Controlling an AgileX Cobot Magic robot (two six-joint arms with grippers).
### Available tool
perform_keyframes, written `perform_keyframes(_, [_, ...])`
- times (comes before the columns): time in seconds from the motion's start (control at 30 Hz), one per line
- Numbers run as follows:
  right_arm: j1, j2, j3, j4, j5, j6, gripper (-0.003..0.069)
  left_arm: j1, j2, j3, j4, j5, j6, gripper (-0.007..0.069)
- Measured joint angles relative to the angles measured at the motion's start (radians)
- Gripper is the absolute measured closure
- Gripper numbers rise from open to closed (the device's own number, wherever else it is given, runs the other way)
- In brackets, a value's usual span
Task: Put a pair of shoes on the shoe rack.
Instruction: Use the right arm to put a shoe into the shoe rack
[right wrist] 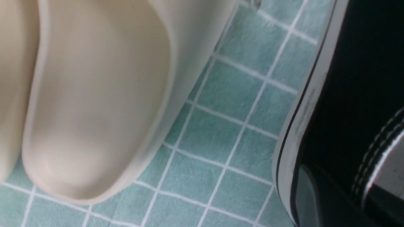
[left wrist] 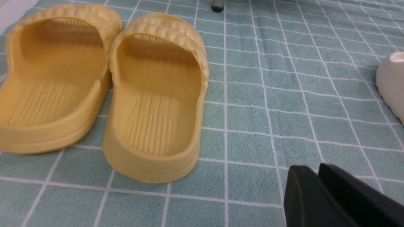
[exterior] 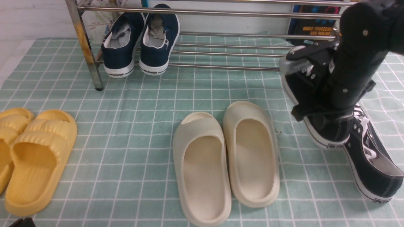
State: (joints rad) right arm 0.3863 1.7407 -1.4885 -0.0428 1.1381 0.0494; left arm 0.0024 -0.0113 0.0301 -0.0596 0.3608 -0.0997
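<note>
**Right arm at the black pair.** The right gripper (exterior: pixel 326 110) sits down on the inner sneaker (exterior: pixel 328 132). Its jaws are together and, as far as can be judged, pinch the canvas wall at the shoe's opening; the contact itself is hidden by the wrist. In the right wrist view the white sole and black side of this sneaker fill one edge of the picture.

The sneaker's long axis runs heel toward the robot and toe toward the shoe rack (exterior: pixel 221 66), leaning a little leftward. The rack lies just ahead of the toe, so the coming move is a short carry forward along that axis. The right arm is by far the nearer.

The other sneaker (exterior: pixel 369 170) lies just outside the first, nearer the robot, with its front against the first one's heel. It is on the checked cloth (exterior: pixel 126 104), not on the rack.

The navy shoes (exterior: pixel 139 41) fill the left end of the lower rails, and the stretch to their right is bare. The upper rail crosses above that stretch and may catch a shoe carried high. The cream slides (exterior: pixel 227 157) lie near but apart, on the left.

The left gripper (left wrist: pixel 315 171) hangs near the yellow slides (left wrist: pixel 104 88). Its fingers lie side by side, no gap showing, holding nothing.
</note>
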Motion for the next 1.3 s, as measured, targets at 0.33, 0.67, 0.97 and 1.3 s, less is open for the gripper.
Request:
perform_keyframes(0.33, [-0.083,0.097,-0.225,0.031,0.056,-0.064,0.0639,0.0,0.0,0.0,0.0,0.0,0.0,0.0543])
perform_keyframes(0.67, [-0.09,0.283,-0.459,0.065,0.118,-0.13,0.0639,0.0,0.0,0.0,0.0,0.0,0.0,0.0532])
perform_keyframes(0.97, [-0.141,0.401,-0.641,0.068,0.112,-0.133,0.0639,0.0,0.0,0.0,0.0,0.001,0.0,0.0525])
perform_keyframes(1.3, [-0.149,0.477,-0.671,0.078,0.029,-0.182,0.0639,0.0,0.0,0.0,0.0,0.001,0.0,0.0515])
